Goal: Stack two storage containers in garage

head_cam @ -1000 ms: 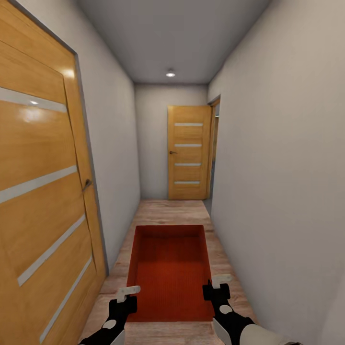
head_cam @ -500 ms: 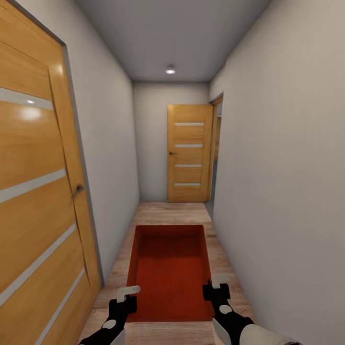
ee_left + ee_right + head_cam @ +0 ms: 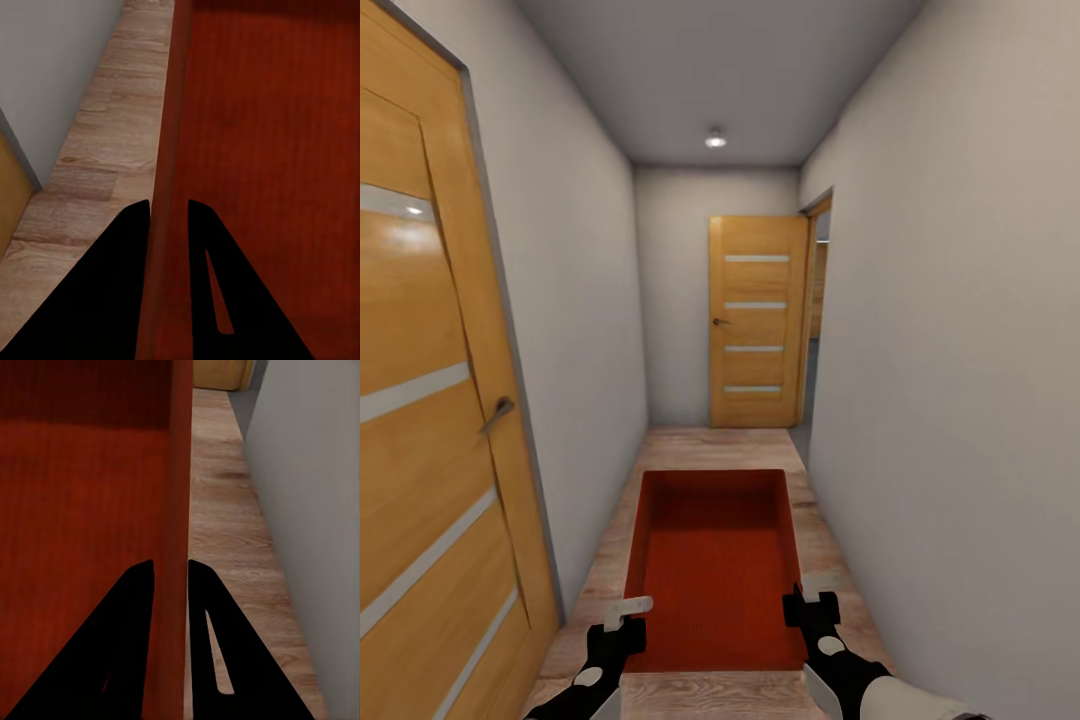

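The robot has rolled forward down the hallway: the near door [image 3: 430, 420] on its left slides back past it, and the far door [image 3: 757, 322] looms closer.

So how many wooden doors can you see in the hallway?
2. One door is close on the left wall, and another door stands at the far end, beside an opening that could hide more.

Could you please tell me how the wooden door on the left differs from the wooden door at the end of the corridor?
The left wooden door stands close beside the robot and is seen at a steep angle; the far wooden door faces the camera. The left door's handle is a grey lever; the far door's is dark. Both are honey-coloured wood with pale horizontal stripes.
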Controlling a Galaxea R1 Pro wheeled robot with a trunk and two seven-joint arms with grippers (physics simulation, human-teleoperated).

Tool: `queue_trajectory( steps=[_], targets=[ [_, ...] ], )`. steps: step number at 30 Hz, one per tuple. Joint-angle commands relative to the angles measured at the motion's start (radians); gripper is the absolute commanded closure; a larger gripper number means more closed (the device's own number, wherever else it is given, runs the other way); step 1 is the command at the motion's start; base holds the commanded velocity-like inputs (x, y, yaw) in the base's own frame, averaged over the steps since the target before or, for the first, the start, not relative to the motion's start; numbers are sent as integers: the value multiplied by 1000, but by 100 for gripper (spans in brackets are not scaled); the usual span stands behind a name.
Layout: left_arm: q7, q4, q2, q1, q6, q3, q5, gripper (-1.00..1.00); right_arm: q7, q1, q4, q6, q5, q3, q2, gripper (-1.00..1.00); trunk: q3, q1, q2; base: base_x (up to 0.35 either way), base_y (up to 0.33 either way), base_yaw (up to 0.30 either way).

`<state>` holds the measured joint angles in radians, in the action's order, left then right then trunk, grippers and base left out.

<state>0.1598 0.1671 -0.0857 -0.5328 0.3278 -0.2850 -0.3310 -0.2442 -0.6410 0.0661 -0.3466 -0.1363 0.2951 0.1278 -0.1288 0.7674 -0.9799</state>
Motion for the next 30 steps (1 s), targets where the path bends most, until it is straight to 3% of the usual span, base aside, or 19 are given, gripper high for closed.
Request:
queue_trajectory(
  steps=[1,30],
  targets=[
    [11,5,3,-1,5,12,17,100,29,-1,-3,1,-9,-43,0,100,-1,1,-1,322,0,0],
    [11,5,3,-1,5,12,17,100,30,0,-3,1,-9,-43,0,100,-1,1,-1,322,0,32]
  ],
)
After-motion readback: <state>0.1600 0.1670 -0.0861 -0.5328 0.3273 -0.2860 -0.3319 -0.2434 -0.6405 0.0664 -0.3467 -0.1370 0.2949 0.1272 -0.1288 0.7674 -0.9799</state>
